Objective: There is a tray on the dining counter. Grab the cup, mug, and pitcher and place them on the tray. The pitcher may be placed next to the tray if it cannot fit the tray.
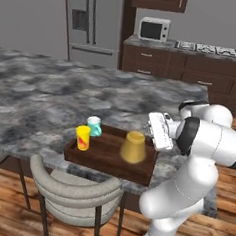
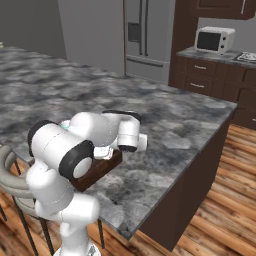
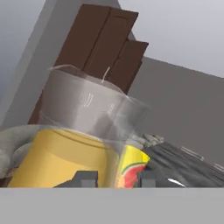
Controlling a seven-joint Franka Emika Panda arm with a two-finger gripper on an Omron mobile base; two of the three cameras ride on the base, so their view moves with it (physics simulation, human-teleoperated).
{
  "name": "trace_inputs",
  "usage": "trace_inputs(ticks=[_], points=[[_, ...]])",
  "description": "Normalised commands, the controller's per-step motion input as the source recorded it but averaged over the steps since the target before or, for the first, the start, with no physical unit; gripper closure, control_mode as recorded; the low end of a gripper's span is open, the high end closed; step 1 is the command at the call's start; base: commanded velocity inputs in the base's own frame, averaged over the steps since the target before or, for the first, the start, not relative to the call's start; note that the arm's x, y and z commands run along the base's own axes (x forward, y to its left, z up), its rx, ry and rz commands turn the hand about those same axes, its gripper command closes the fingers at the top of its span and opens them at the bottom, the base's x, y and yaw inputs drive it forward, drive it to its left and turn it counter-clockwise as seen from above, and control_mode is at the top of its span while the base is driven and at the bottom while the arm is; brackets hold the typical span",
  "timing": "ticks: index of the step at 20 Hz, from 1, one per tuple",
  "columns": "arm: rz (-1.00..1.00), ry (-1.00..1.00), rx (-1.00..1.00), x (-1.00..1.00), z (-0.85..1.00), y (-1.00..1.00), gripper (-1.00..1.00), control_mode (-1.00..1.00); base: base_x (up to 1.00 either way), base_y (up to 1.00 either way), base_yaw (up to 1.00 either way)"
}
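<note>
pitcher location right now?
In the left base view the pitcher stands on the tray, at its right end, beside the tool's white hand; the cup and mug stand at the tray's left end.

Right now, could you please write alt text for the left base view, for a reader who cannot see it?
A brown wooden tray on a grey marbled counter holds a yellow cup, a teal mug and a mustard-gold pitcher. A white robot arm reaches in from the right, beside the pitcher, with a grey chair in front.
</note>
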Motion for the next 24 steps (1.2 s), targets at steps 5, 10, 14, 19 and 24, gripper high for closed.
trace_inputs(ticks=[5,10,14,19,24], points=[[0.01,-0.09,0.00,-0.47,0.00,-0.12,-1.00,-1.00,0.00,0.00,0.00],[0.00,0.00,0.00,0.03,-0.01,0.00,-1.00,-1.00,0.00,0.00,0.00],[0.00,0.00,0.00,-0.07,0.27,-0.31,-1.00,-1.00,0.00,0.00,0.00],[0.00,0.01,0.00,-0.04,0.30,-0.32,-1.00,-1.00,0.00,0.00,0.00],[0.00,0.08,0.00,0.00,0.89,-0.18,-1.00,-1.00,0.00,0.00,0.00]])
